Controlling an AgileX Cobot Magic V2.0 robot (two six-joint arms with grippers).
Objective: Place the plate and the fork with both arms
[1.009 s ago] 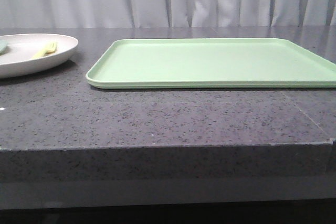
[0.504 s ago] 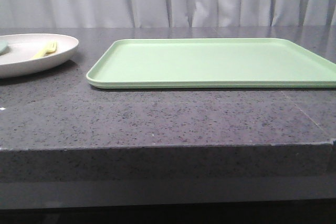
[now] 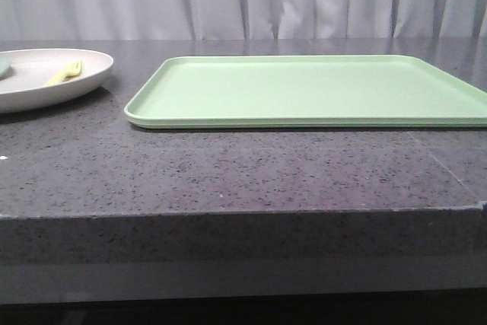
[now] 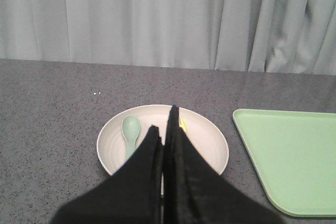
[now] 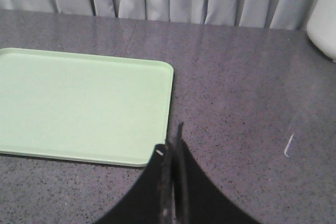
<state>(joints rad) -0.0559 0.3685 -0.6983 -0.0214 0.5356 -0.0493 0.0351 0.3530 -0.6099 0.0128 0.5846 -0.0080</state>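
The off-white plate sits at the far left of the grey table, with the small yellow fork lying in it. In the left wrist view the plate shows below my left gripper, which is shut and empty and hangs above it. Only a sliver of the fork shows beside the fingers. My right gripper is shut and empty, over bare table beside a corner of the light-green tray. Neither gripper shows in the front view.
The light-green tray lies flat across the middle and right of the table. A pale grey-green spoon lies in the plate beside the fork. A white object stands at the table's far right. Grey curtains hang behind.
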